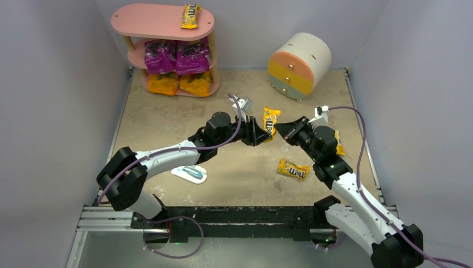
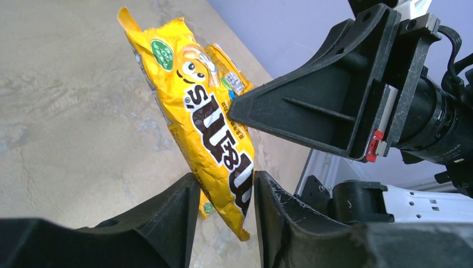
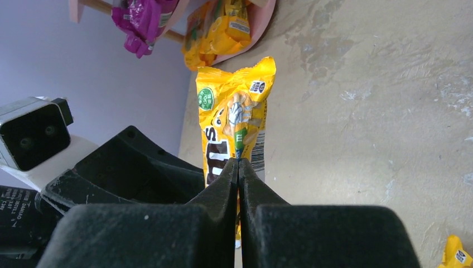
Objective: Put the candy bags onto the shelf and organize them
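From above: the shelf [image 1: 146,22] holds two purple bags [image 1: 160,56], two orange bags [image 1: 163,84] and one M&M's pack [image 1: 189,15] on top. Two loose packs [image 1: 293,168] lie on the bench [image 1: 167,123]; a fourth pack [image 1: 271,121] hangs mid-bench.
Left wrist: left gripper [image 2: 223,195], jaws narrow, flanking the fourth pack; grip unclear.
Right wrist: right gripper [image 3: 238,167], jaws pinching it.

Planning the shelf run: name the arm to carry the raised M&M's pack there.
Left, probably. The left gripper straddles the M&M's pack, and the shelf stands on its side; the right gripper, pinching the pack, is farther off.
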Controlling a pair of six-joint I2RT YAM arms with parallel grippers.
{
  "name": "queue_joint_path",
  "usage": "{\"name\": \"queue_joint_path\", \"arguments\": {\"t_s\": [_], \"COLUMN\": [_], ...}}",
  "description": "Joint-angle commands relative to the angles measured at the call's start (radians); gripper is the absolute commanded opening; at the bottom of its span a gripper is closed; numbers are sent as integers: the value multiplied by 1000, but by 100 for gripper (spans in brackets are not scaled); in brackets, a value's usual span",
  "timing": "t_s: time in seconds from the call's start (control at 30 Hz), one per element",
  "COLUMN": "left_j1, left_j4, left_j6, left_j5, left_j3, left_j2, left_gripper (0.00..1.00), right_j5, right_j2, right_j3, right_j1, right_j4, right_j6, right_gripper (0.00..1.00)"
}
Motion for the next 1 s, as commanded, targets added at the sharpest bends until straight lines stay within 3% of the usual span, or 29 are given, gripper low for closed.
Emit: {"name": "queue_joint_path", "arguments": {"t_s": [0.0, 0.17, 0.2, 0.23, 0.33, 0.37, 0.47, 0.53, 0.7, 0.83, 0.97], "left_j1": [-5, -6, -6, -6, -3, 2, 63, 188, 384, 485, 715], "left_j4": [23, -18, -35, -58, -172, -222, -354, -464, -638, -733, -843], "left_j6": [45, 85, 99, 118, 210, 256, 336, 381, 546, 652, 667], "left_j5": [-24, -31, -40, -50, -166, -206, -215, -173, -279, -409, -201], "left_j3": [63, 94, 100, 107, 149, 173, 241, 299, 521, 747, 984], "left_j2": [0, -1, -7, -19, -93, -118, -181, -215, -287, -228, -55], "left_gripper": [35, 0, 0, 0, 0, 0, 0, 0, 0, 0, 0], "right_j5": [-22, -41, -42, -40, -14, 17, 96, 178, 351, 397, 405], "right_j2": [-21, -12, -12, -14, -17, -16, -11, -12, -39, -46, -30], "right_j3": [32, 27, 27, 29, 56, 76, 148, 184, 200, 197, 199], "right_j1": [2, 2, 2, 2, 1, 2, 1, 1, 2, 2, 2], "right_j4": [34, 50, 49, 41, -5, -41, -226, -337, -438, -466, -473], "right_j6": [24, 37, 36, 33, -28, -55, -130, -182, -255, -305, -309], "right_gripper": [0, 0, 0, 9, 58, 69, 85, 94, 99, 99, 99]}}
